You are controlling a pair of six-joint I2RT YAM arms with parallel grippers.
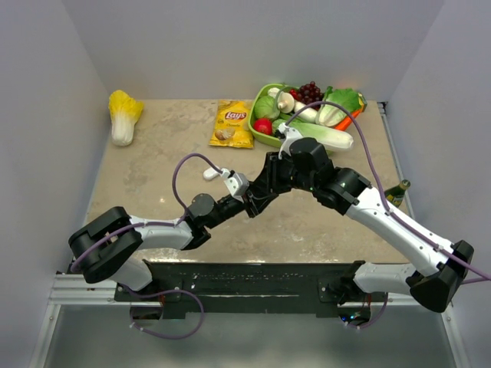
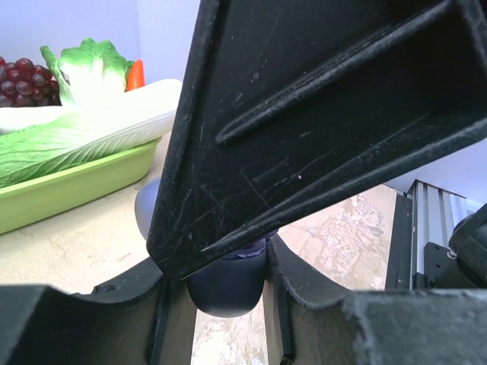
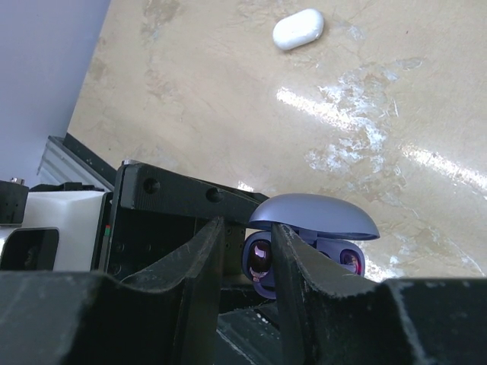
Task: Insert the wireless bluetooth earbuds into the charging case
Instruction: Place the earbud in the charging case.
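The left fingers (image 2: 91, 319) clamp one purplish-grey charging case (image 3: 316, 217), lid up, over the tabletop (image 3: 228, 99). Two earbuds (image 3: 351, 261) show in its sockets, one right between the narrowly parted right fingers (image 3: 304, 289); whether they pinch it I cannot tell. One white capsule (image 3: 298, 29) lies well apart.

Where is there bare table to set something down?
Bare: the left stretch between the cabbage and the left arm, and the near middle between it and the right arm. Crowded: back middle and right, the chip bag beside the green tray, and the centre, where both arms meet near the white case.
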